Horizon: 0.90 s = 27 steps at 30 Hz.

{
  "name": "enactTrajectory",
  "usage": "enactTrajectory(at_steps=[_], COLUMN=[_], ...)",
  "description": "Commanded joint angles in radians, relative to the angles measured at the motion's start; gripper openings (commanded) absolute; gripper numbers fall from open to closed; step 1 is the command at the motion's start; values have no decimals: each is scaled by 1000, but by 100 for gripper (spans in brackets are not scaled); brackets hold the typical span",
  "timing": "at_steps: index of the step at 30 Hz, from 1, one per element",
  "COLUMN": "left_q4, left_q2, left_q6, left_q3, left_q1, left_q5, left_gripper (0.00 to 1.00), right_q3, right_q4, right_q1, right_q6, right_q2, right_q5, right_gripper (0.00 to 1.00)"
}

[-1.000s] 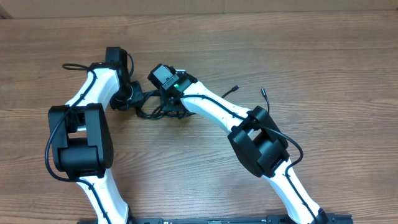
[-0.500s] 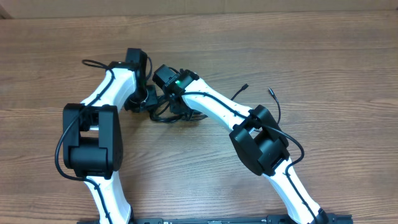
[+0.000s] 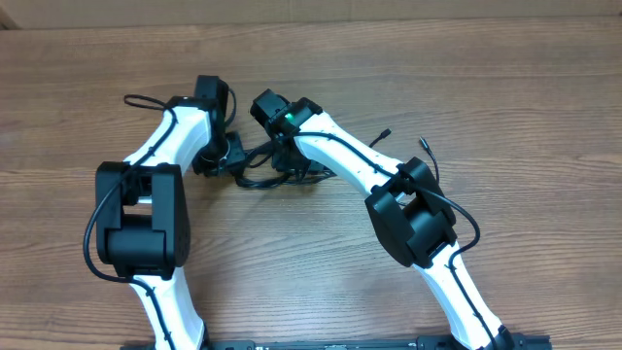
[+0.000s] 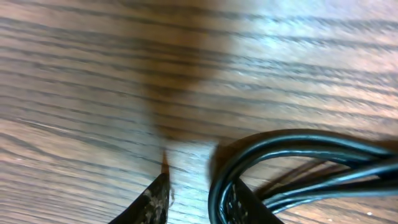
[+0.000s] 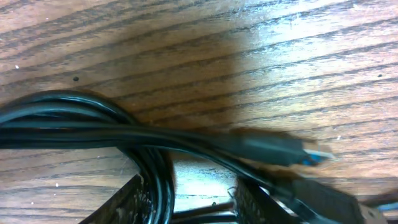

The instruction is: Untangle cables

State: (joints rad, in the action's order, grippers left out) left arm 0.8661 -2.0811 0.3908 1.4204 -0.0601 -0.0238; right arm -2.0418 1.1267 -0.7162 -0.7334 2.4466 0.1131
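The cables (image 3: 259,179) are a black tangle lying on the wood between my two grippers, with two loose plug ends (image 3: 386,133) trailing right. My left gripper (image 3: 229,158) is at the tangle's left end. In the left wrist view the left gripper (image 4: 198,202) stands open; a cable loop (image 4: 298,140) curls round its right finger (image 4: 242,205), with bare wood between the loop and the other finger. My right gripper (image 3: 282,163) is over the tangle's right part. The right gripper (image 5: 194,199) is open, strands (image 5: 158,180) running down beside its left finger. A blue-tipped plug (image 5: 273,149) lies just beyond.
Wood-grain table (image 3: 505,78) all round. A second plug end (image 3: 424,143) pokes out near the right arm's elbow (image 3: 413,209). The left arm's elbow (image 3: 136,219) sits at the near left. The table's far edge runs along the top of the overhead view.
Both wrists have shifted right, and the tangle with its loose plug ends has gone right with them. The left jaws have spread wider; the right jaws are unchanged.
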Motion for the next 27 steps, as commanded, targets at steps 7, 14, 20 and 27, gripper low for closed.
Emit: enactTrajectory(at_steps=[7,14,20,27], left_q4=[-56,-109,-108,-116], left_q2=[-107,-107,-107,-107], left_q6=[18,17,18,2], left_q3=[-162,-217,-217,-217], left_q1=[182,269,292,307], left_q5=[-116,-21,-35,45], left_gripper=[32,34,35,38], right_q3=[79,79,79,79], right_q4=[24,23,23,-25], right_q1=[46,46,46,46], right_q6=[-23,-26,-26,31], right_q2=[153,153,153,153], right_q5=[42,42,42,-9], right_gripper=[42,43,43,49])
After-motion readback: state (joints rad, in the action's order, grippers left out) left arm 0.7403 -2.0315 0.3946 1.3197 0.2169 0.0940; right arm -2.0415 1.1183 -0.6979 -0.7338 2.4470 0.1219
